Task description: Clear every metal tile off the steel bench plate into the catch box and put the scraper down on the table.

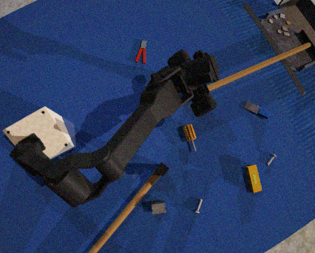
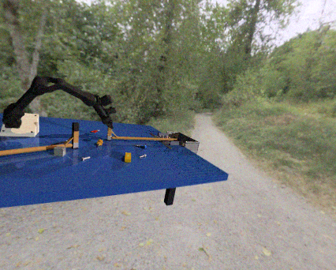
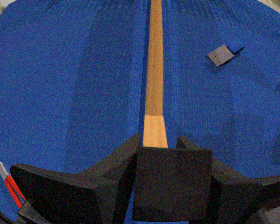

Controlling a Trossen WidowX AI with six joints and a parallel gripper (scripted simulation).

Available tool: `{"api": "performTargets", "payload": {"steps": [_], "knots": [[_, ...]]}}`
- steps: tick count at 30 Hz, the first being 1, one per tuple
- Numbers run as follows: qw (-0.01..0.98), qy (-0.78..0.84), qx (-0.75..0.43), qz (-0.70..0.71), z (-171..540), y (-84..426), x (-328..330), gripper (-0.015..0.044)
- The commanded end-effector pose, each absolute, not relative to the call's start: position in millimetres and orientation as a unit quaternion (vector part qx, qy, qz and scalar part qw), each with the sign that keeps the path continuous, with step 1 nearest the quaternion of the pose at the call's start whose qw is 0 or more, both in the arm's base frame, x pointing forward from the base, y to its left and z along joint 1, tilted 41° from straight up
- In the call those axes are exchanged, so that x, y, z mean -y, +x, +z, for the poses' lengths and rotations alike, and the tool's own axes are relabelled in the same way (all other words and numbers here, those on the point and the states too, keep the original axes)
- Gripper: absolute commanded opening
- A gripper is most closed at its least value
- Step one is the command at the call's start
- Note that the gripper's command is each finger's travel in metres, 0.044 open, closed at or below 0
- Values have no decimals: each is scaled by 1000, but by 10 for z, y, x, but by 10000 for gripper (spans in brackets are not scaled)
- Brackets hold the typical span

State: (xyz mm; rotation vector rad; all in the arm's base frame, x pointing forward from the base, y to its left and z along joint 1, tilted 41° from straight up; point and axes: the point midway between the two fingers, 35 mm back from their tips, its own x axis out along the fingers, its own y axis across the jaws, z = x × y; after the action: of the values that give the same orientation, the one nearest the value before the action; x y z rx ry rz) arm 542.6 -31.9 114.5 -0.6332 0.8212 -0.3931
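Observation:
My gripper (image 2: 110,125) (image 3: 159,141) is shut on the black-capped upright handle of the long scraper. Its wooden shaft (image 1: 259,68) (image 2: 142,138) (image 3: 155,65) reaches over the steel bench plate (image 1: 293,61). The dark scraper head (image 1: 305,40) is at the plate's right side in the top view; its contact with the plate cannot be told. Several small metal tiles (image 1: 284,28), pale with one orange, lie on the plate, left of the head. The catch box (image 1: 309,10) (image 2: 192,146) is at the far end, partly cut off in the top view; its contents are unclear.
A dark strip (image 1: 275,49) crosses the plate's near side. A second long wooden tool (image 1: 127,208) (image 2: 31,150) lies nearer the base. Red pliers (image 1: 140,53), an orange-handled tool (image 1: 189,132), a blue-handled scraper (image 1: 253,107), a yellow block (image 1: 253,179), a grey block (image 1: 158,207) and two bolts lie around.

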Motion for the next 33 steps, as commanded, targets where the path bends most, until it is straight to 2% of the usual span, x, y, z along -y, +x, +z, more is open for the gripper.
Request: {"api": "performTargets", "payload": {"steps": [1, 33], "knots": [[851, -301, -387, -186, 1156, 5435, 312, 0], [852, -301, -387, -184, 1227, 5005, 237, 0]]}}
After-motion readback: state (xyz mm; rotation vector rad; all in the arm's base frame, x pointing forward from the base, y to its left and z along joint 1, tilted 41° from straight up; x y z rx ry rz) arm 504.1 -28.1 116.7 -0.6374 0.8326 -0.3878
